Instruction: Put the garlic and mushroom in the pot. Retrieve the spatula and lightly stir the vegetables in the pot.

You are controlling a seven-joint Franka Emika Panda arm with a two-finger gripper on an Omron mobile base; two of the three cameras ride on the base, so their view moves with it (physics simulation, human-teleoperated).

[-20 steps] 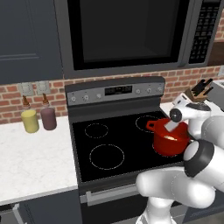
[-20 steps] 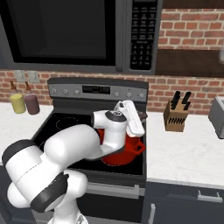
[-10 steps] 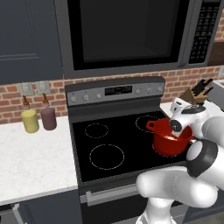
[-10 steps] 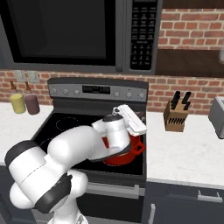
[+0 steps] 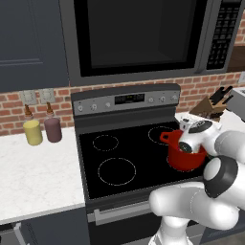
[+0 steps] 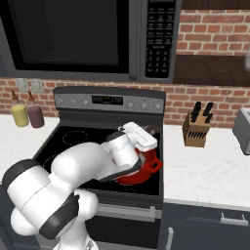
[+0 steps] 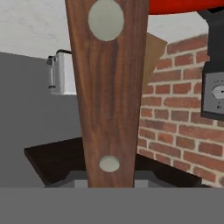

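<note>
The red pot [image 5: 184, 161] stands on the stove's front right burner, also the pot [image 6: 146, 172] in the right base view. My gripper [image 5: 190, 142] hangs just over its rim, the white hand pointing away from it toward the back right. In the hand view the gripper [image 7: 109, 176] is shut on the spatula [image 7: 109, 87], whose dark brown wooden handle runs up the middle toward the pot's red edge [image 7: 183, 4]. The spatula's blade is hidden. My hand blocks the pot's inside, so the garlic and mushroom are hidden.
A yellow canister [image 5: 33, 132] and a maroon canister [image 5: 53, 129] stand at the back of the left counter. A knife block [image 6: 195, 131] and a toaster [image 6: 242, 129] sit on the right counter. The microwave [image 5: 139, 33] hangs over the stove.
My hand has dipped a little and turned over the pot, still holding the spatula. The pot has stayed in place.
</note>
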